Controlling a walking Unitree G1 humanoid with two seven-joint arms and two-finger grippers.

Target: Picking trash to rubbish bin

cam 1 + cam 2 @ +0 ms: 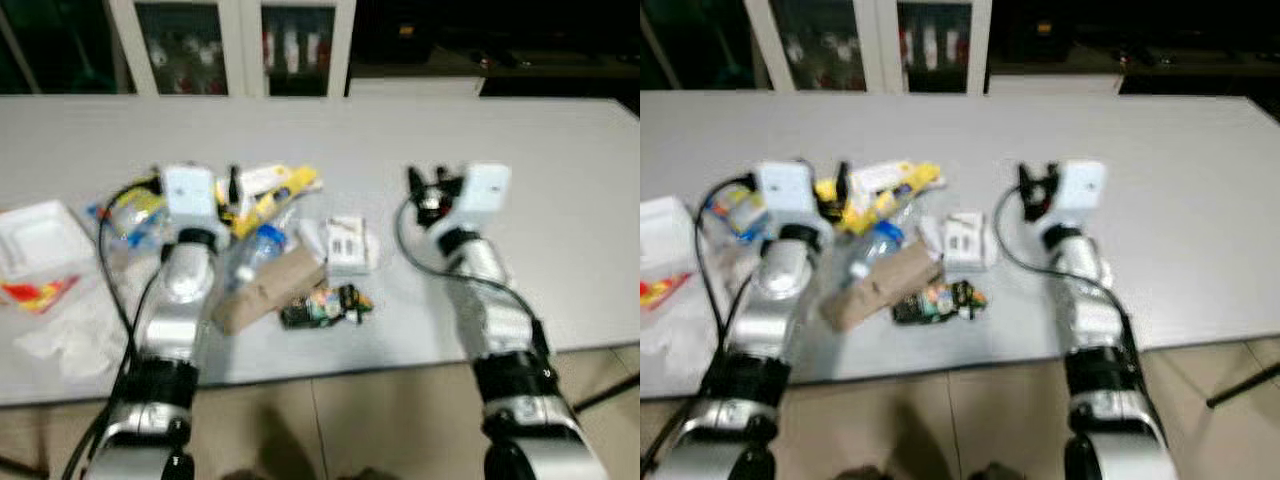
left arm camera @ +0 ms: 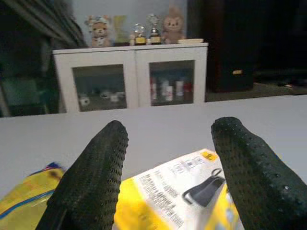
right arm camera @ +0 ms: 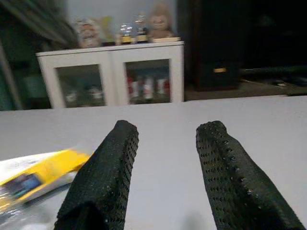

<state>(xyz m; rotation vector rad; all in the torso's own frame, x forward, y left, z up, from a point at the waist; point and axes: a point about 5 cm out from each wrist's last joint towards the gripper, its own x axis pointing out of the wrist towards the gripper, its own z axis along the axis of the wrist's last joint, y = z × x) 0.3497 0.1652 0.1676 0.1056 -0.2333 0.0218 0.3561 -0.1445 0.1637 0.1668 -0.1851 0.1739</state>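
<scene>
Trash lies heaped on the grey table (image 1: 560,200), and the yellow-and-white plastic packet (image 2: 182,191) sits just ahead of the left gripper (image 2: 165,158), fingers apart above it. Right gripper (image 3: 163,158), also parted, hovers over bare tabletop beside the pile, farther off

A home room (white glass-door cabinet (image 2: 130,76), plush toys (image 2: 173,24) on top).

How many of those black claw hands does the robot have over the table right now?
2. The left gripper hangs over the yellow packet in the trash pile; the right gripper is over bare table, right of the pile.
</scene>
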